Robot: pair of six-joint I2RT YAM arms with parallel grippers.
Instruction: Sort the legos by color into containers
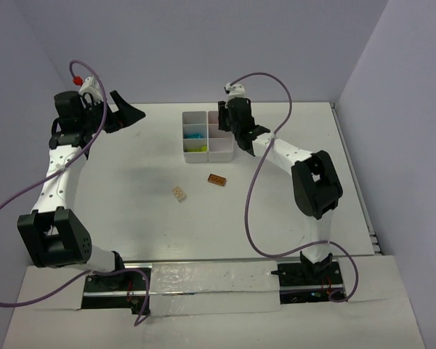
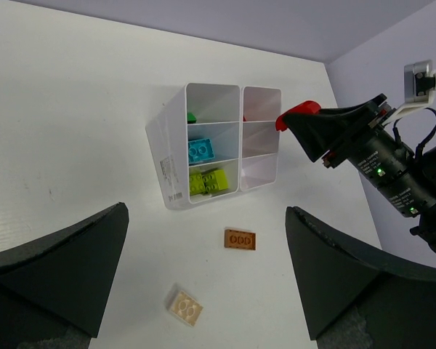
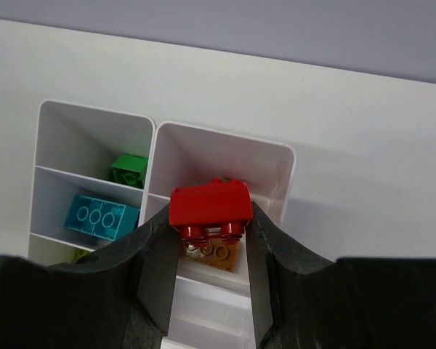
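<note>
The white table (image 1: 131, 207) carries everything. At its far left the left gripper (image 1: 127, 110) hangs with its jaws spread wide and nothing between them. The right gripper (image 3: 207, 236) hovers over the right column of the six-compartment white tray (image 1: 186, 135), jaws clamped on a red brick (image 3: 208, 205). An orange-tan piece (image 3: 216, 252) shows just under it; I cannot tell whether it is joined to the red brick or lying in the tray. The tray's left column holds a green brick (image 3: 129, 171) far, a cyan brick (image 2: 200, 150) in the middle and lime bricks (image 2: 207, 181) near. An orange-brown brick (image 1: 217, 179) and a tan brick (image 1: 179, 193) lie loose on the table, nearer than the tray.
</note>
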